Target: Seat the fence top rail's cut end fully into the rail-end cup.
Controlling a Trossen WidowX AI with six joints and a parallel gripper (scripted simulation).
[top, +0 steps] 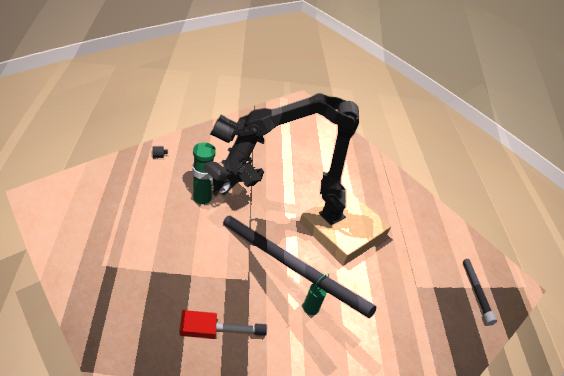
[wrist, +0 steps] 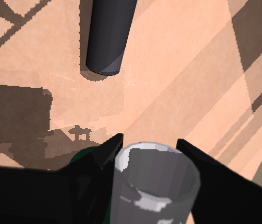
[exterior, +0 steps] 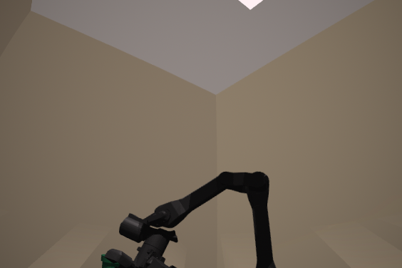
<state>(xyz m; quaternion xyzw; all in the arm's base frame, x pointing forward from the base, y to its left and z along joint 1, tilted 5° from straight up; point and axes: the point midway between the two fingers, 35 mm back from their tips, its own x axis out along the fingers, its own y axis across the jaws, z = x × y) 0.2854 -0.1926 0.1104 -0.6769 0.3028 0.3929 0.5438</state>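
Rail (top: 300,267) was held up off the floor, its cut end short of the rail-end cup (wrist: 157,180). Your gripper (wrist: 149,147) had its jaws clamped on that cup, beside the green post (top: 203,172).

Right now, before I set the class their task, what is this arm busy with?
The arm's tool is shut on the grey cup that hangs beside the green post, about halfway up the post. The long dark rail is held up off the floor, passing through the loop on the small green post. Its near end points toward the cup but stops short of it, so the rail is not seated yet.
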